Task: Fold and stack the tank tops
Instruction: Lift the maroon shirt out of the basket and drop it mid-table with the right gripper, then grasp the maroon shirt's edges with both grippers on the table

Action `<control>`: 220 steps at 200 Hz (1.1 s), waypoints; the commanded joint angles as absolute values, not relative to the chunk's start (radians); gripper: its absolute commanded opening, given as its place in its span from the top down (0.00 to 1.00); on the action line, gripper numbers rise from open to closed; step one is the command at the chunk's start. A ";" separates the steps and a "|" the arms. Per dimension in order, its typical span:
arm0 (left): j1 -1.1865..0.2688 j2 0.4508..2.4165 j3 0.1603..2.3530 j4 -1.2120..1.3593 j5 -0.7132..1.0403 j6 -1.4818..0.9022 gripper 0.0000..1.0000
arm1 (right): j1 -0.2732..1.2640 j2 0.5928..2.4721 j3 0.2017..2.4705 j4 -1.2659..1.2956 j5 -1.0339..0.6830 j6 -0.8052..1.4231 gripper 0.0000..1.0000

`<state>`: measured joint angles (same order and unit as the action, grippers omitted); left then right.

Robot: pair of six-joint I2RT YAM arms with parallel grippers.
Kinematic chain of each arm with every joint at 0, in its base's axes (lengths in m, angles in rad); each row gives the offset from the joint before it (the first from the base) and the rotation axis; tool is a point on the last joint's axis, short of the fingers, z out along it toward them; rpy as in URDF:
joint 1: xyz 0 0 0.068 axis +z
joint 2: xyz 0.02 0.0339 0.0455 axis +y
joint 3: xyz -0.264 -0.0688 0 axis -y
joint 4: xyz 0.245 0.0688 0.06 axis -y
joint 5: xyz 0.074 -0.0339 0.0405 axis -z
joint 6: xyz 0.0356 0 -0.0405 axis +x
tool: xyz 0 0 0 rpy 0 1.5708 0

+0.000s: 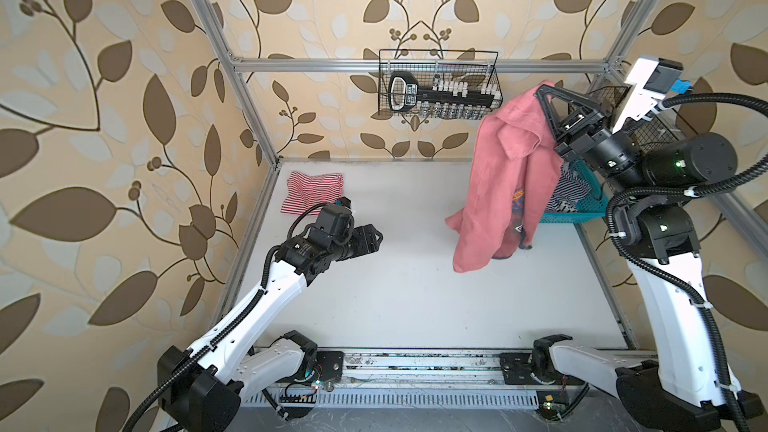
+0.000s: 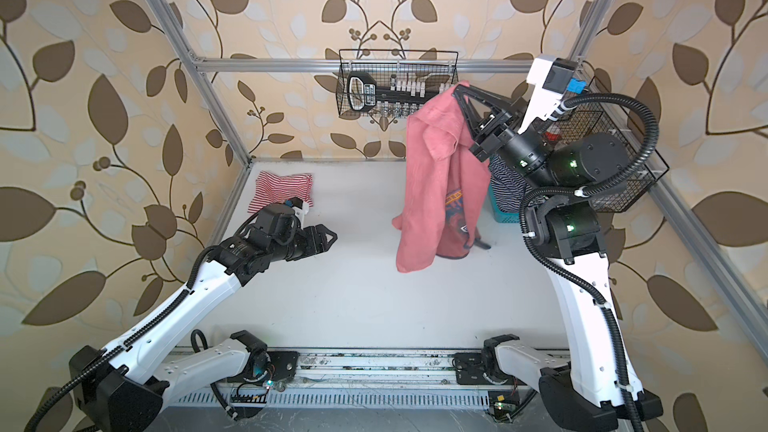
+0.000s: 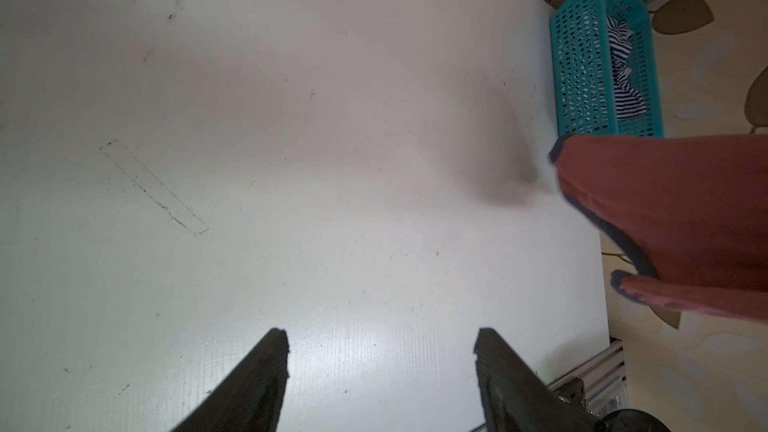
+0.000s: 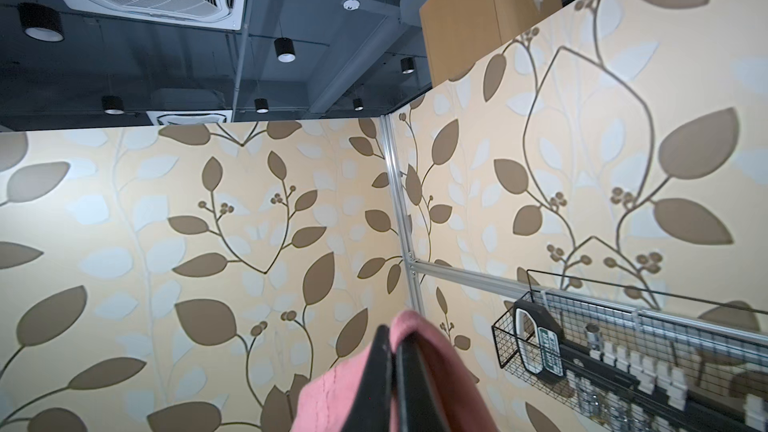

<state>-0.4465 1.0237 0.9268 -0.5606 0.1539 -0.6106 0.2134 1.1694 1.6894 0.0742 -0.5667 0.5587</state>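
red top (image 1: 498,184) aloft, striped top (image 1: 307,191) flat

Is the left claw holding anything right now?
No, the left claw is open above the table with nothing in it.

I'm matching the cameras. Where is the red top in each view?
Top view: red top hangs right of centre from the right gripper.
Top view: hanging just right of the middle.
Left wrist: beside the teal basket, navy trim showing.
Right wrist: pinched in the shut right gripper, near the wire basket.
Landmark: teal basket, beside it in both top views too.
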 commanded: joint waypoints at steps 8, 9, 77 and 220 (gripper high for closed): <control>-0.453 0.963 0.927 -0.590 0.100 -0.622 0.28 | 0.280 1.206 1.631 0.121 -0.584 0.580 1.00; -0.453 0.960 0.927 -0.592 0.099 -0.623 0.28 | 0.282 1.207 1.629 0.122 -0.586 0.582 1.00; -0.452 0.902 0.922 -0.627 0.073 -0.627 0.28 | 0.331 1.058 1.092 0.134 -0.572 0.626 1.00; -0.532 1.165 0.852 -0.556 0.130 -0.730 0.32 | 0.304 0.816 0.542 -0.513 -0.064 0.665 0.53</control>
<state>-0.4976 1.0954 0.7715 -0.5915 0.1349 -0.7143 0.3210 0.8261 0.4744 -0.3874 -0.2184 0.6567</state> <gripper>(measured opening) 0.680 0.340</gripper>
